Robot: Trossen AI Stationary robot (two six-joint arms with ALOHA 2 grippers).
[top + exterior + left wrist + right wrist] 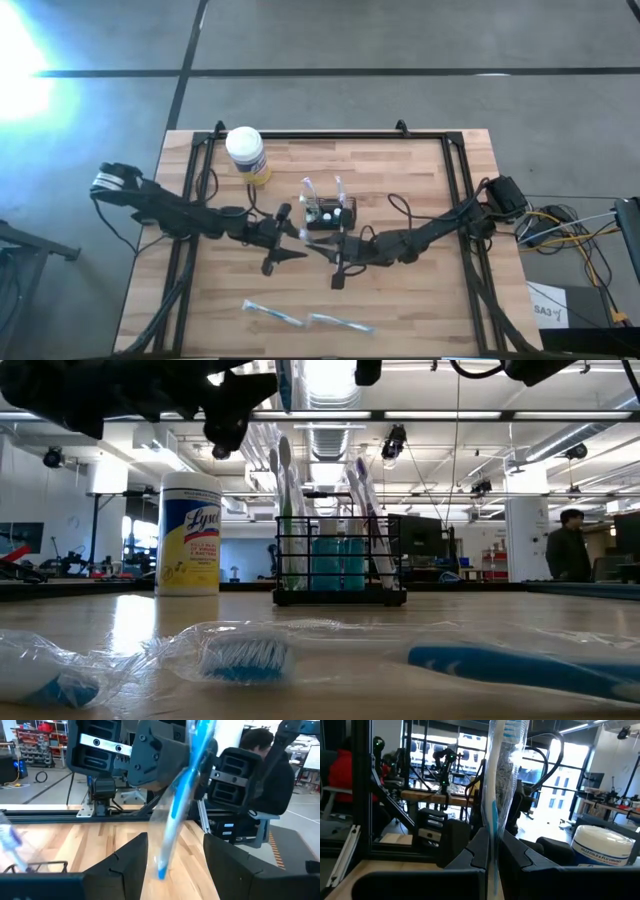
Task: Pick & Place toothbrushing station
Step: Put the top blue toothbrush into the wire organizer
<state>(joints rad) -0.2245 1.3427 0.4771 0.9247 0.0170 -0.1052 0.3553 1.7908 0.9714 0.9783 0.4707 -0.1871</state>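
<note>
A: Where did the toothbrushing station stand?
B: Near the middle of the wooden desk, a black wire rack with brushes upright in it, a yellow wipes tub off to one side.

A: Could any writing be read?
B: The tub's label read "Lysol"; a white tag beside the desk seemed to say "SA3".

A: And the grippers?
B: The right gripper was closed narrow on a wrapped blue toothbrush, just in front of the station. The left gripper stood wide around that toothbrush, its fingers apart from it.

A: Anything else?
B: Two more wrapped toothbrushes lay at the near edge of the desk
</note>
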